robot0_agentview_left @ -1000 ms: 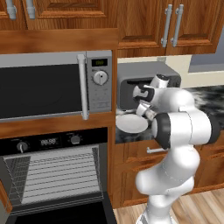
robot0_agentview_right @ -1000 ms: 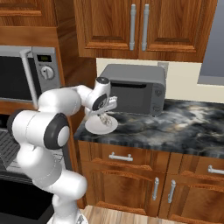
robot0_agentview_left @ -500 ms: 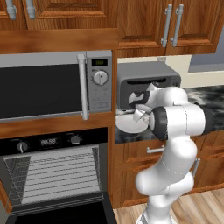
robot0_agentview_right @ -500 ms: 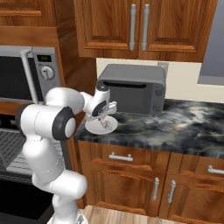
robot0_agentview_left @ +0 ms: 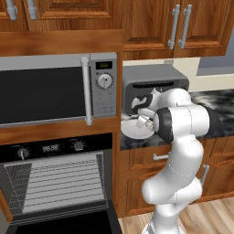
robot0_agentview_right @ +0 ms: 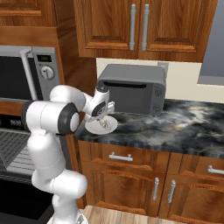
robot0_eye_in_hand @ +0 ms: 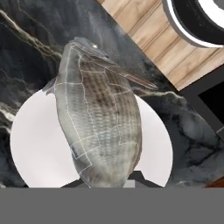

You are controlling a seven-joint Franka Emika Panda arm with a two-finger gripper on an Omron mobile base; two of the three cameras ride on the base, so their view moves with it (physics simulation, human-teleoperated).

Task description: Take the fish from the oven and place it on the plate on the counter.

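While fingers (robot0_eye_in_hand: 109, 186) grip it, fish (robot0_eye_in_hand: 98, 116) hangs above plate (robot0_eye_in_hand: 33, 144).

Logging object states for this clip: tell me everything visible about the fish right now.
The fish is silvery-grey with brownish scaled flanks, a fin ridge along one side, and a pointed end reaching past the rim of the plate over the dark marbled counter. In the hand view it hangs directly over the white plate, close to the camera. In the right base view it is a small pale shape at the claw, just above the plate. Whether it touches the plate cannot be told.
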